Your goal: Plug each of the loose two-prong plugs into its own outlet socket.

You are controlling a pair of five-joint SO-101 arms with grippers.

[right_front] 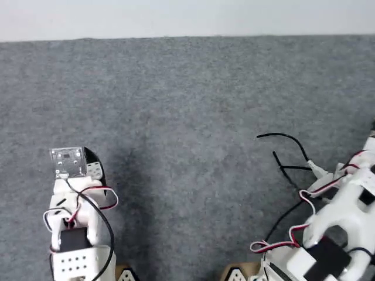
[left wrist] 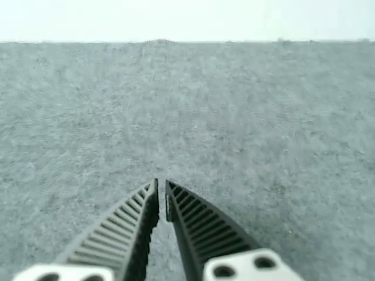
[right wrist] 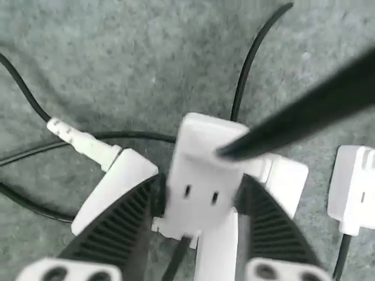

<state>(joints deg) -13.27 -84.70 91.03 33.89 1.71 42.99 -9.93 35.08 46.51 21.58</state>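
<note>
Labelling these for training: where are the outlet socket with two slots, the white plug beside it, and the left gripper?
outlet socket [right wrist: 196, 164], right wrist view, face above its slots.
white plug [right wrist: 126, 171], right wrist view, middle of its body.
left gripper [left wrist: 162, 186], left wrist view, midway between fingertips.

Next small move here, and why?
Probably swing the left gripper across toward the right arm's side. It is shut over bare grey mat with nothing near it. The right gripper already sits around the socket block, whose two slots are empty, and a white plug lies just beside it. A second gripper looks needed for the plug.
</note>
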